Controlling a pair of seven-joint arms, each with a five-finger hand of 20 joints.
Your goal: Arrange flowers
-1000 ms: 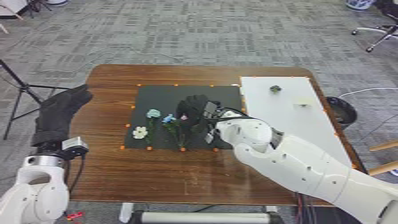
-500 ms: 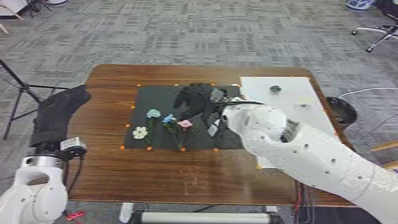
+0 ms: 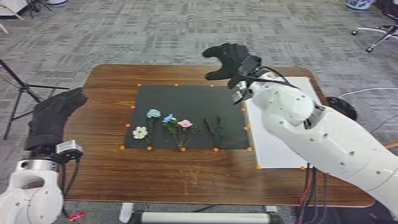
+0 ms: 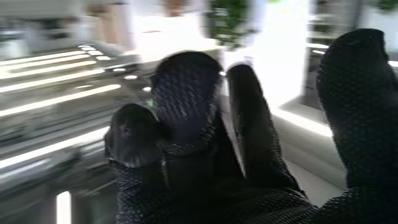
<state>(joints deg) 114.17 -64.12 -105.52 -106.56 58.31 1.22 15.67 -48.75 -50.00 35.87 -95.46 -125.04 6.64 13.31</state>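
In the head view my right hand is above the far right part of the table, beyond the black mat, open and empty. Seen from its wrist, the same right hand has its fingers up and apart from the thumb. The left hand rests open over the table's left edge. On the mat lie a white flower, a light teal flower, a blue flower and a pink flower. Dark green stems lie to their right.
A white board lies along the table's right side, partly under my right arm. Orange markers line the mat's edges. A dark round container stands beyond the table's right edge, and a black tripod at the left.
My right hand has moved from over the mat, away from the flowers, to the far right. The pink flower and the stems beside it have come into full sight.
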